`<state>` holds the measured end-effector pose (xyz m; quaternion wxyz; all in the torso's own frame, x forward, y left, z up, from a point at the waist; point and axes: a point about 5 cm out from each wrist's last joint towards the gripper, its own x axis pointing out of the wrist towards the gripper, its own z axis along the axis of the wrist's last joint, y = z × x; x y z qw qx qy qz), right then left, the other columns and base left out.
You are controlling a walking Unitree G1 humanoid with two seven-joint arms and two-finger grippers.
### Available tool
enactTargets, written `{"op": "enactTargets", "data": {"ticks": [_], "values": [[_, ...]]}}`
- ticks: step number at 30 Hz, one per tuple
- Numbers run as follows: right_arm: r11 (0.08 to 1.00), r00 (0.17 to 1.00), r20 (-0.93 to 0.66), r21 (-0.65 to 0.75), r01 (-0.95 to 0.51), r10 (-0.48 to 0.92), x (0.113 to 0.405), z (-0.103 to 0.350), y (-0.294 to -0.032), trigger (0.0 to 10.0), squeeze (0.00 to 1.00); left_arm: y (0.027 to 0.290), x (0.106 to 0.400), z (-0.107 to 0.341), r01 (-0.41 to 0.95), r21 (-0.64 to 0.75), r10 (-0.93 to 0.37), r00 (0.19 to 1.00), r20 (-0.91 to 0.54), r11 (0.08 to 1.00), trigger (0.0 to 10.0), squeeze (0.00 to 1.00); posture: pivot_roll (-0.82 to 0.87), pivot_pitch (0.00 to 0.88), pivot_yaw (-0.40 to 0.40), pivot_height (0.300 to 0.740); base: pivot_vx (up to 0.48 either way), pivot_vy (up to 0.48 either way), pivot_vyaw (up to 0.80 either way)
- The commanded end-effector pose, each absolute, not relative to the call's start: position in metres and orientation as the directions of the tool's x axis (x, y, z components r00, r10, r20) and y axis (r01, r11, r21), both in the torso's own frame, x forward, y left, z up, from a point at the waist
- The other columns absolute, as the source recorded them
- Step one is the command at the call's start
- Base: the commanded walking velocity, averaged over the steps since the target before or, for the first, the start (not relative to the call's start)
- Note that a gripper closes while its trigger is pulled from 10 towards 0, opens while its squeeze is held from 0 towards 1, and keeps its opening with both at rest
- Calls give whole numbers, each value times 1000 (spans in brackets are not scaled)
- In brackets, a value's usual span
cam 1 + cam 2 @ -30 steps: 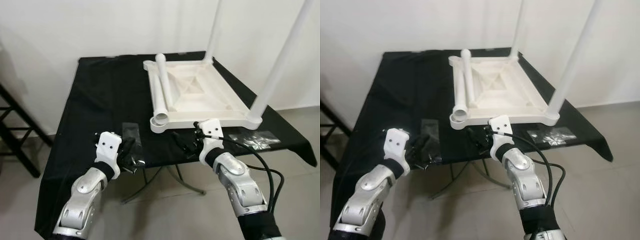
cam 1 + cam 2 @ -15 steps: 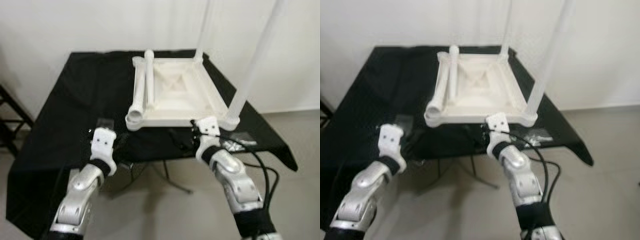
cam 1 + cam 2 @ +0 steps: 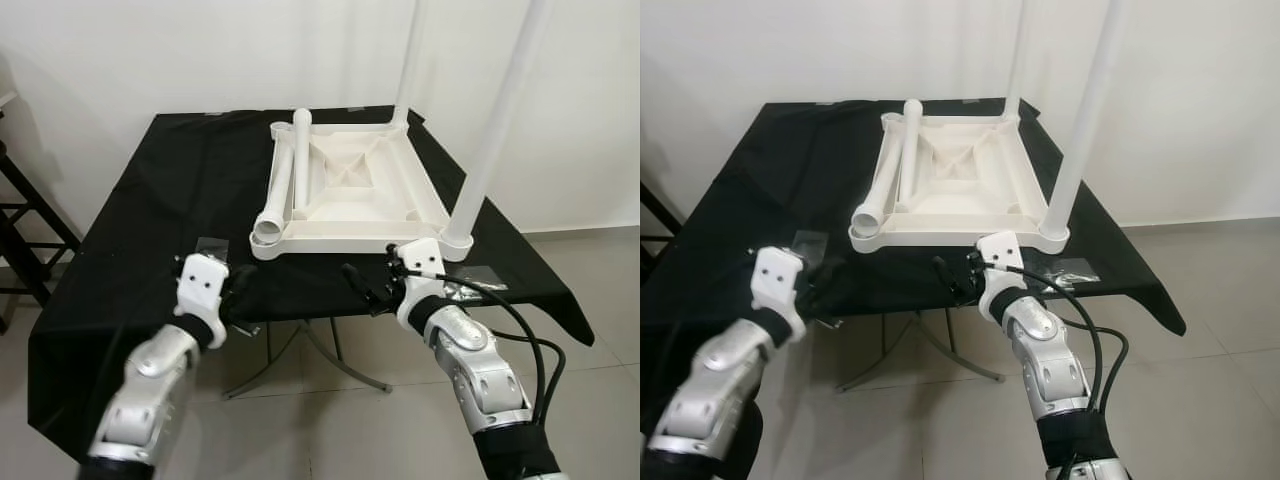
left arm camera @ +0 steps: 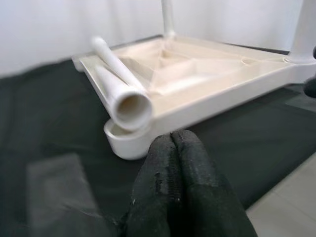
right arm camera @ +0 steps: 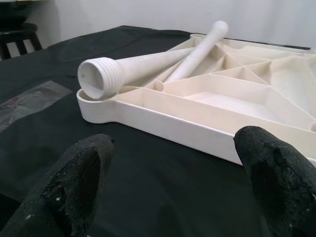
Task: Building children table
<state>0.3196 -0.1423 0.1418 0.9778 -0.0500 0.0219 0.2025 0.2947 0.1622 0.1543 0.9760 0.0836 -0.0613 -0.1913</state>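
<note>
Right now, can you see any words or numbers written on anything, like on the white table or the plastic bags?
None: no words, numbers or signs can be read anywhere.
The upside-down white tabletop and its loose legs are plain.
The clear plastic bags on the black cloth show no readable print.
The left gripper and the right gripper carry no label.

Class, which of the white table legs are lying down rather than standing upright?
The two loose legs resting along the upturned tabletop's left side; the others stand fixed in the right corners.
</note>
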Motion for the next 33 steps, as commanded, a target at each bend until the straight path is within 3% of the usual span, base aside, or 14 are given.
{"op": "enactTargets", "data": {"ticks": [1, 9, 12, 18, 22, 28, 29, 33], "values": [[912, 915, -63, -78, -402, 398, 319, 140, -141, 10000, 0, 160, 293, 158, 429, 264, -462, 883, 78, 864, 10000, 1000, -34, 14, -27, 740, 0, 0, 0], [916, 918, -60, -71, -396, 392, 319, 140, -142, 10000, 0, 142, 312, 182, 472, 513, -580, 812, 62, 717, 10000, 1000, -34, 12, -27, 740, 0, 0, 0], [917, 919, -58, -72, -393, 389, 319, 140, -142, 10000, 0, 138, 316, 180, 466, 466, -561, 824, 82, 752, 10000, 1000, -44, 15, -22, 740, 0, 0, 0], [918, 920, -54, -71, -391, 388, 319, 142, -144, 10000, 0, 144, 314, 169, 391, 227, -427, 893, 142, 892, 10000, 1000, -42, 23, -32, 740, 0, 0, 0], [917, 919, -54, -70, -393, 390, 320, 142, -144, 10000, 0, 149, 304, 158, 362, 132, -378, 916, 135, 923, 10000, 1000, -46, 28, -37, 740, 0, 0, 0], [918, 920, -51, -68, -392, 389, 320, 143, -145, 10000, 0, 149, 296, 148, 332, 102, -342, 933, 111, 938, 10000, 1000, -46, 28, -37, 740, 0, 0, 0], [918, 920, -50, -68, -392, 389, 320, 143, -145, 10000, 0, 147, 294, 144, 331, 91, -339, 935, 102, 939, 10000, 0, -48, 29, -34, 740, 0, 0, 0], [918, 920, -47, -64, -392, 390, 320, 143, -144, 10000, 0, 144, 292, 141, 337, 70, -343, 933, 106, 939, 10000, 0, -47, 31, -28, 740, 0, 0, 0]]}}
